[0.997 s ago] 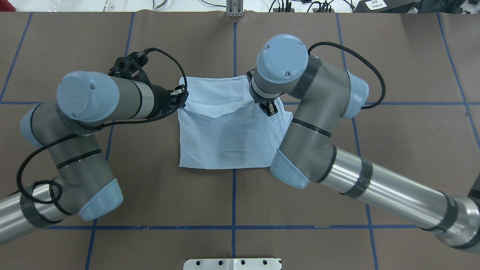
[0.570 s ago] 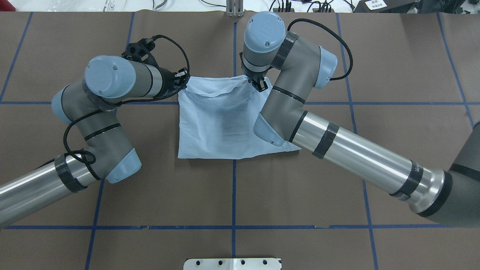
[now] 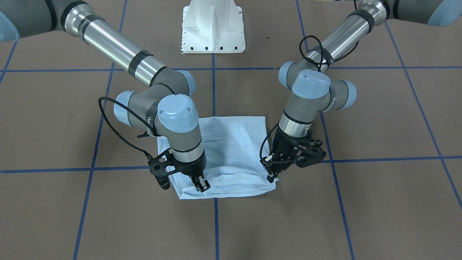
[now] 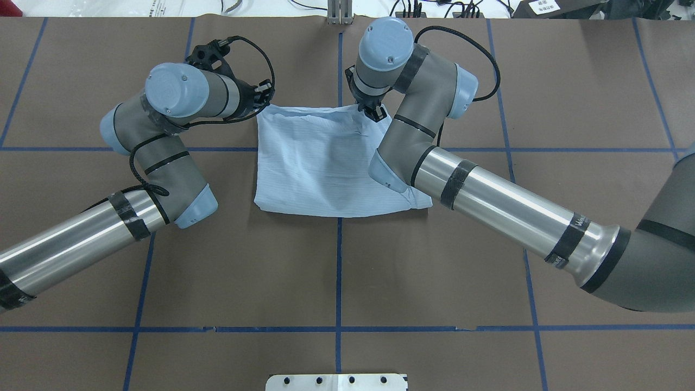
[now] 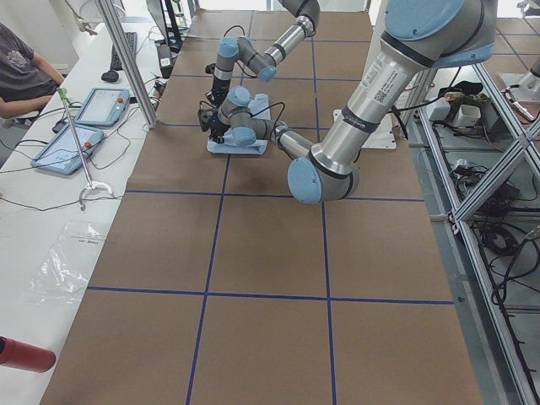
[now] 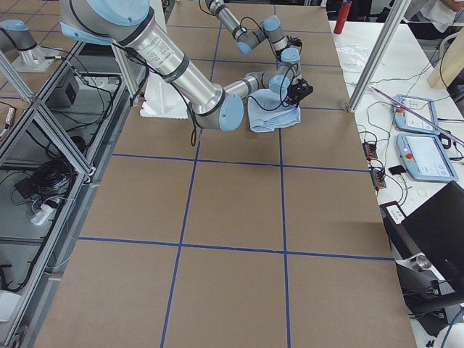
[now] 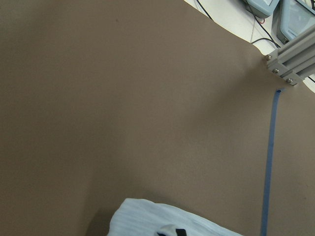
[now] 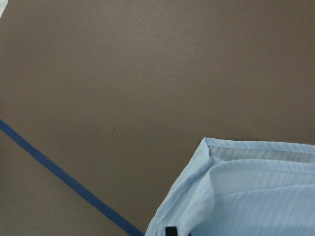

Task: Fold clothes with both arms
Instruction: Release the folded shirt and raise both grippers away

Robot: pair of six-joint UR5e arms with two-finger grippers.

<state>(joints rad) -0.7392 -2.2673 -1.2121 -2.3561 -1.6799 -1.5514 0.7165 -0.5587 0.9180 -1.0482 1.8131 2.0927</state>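
Two claws sit at the far edge of the shirt, which lies as a squarish folded pad in the middle of the table. At one far corner is the left claw, at the other the right claw. Both look pinched nearly closed w/ a bit of cloth edge between the fingers, tips down a little above the table.

Looks to me like the end of a fold step: top layer laid across, its edge approx lined up w/ the layer beneath. Next move, I reckon, calls for both to let go together & lift straight up, so the thin cloth isn't dragged back or rucked. The right arm lies over the shirt's right side, so it needs care pulling out.

Hard to see: collar, buttons & sleeves don't show at all. Wrist cams give only a corner of cloth & a sliver of black fingertip each, so how deep the grip goes I can't tell. Side views are too small for claw detail.
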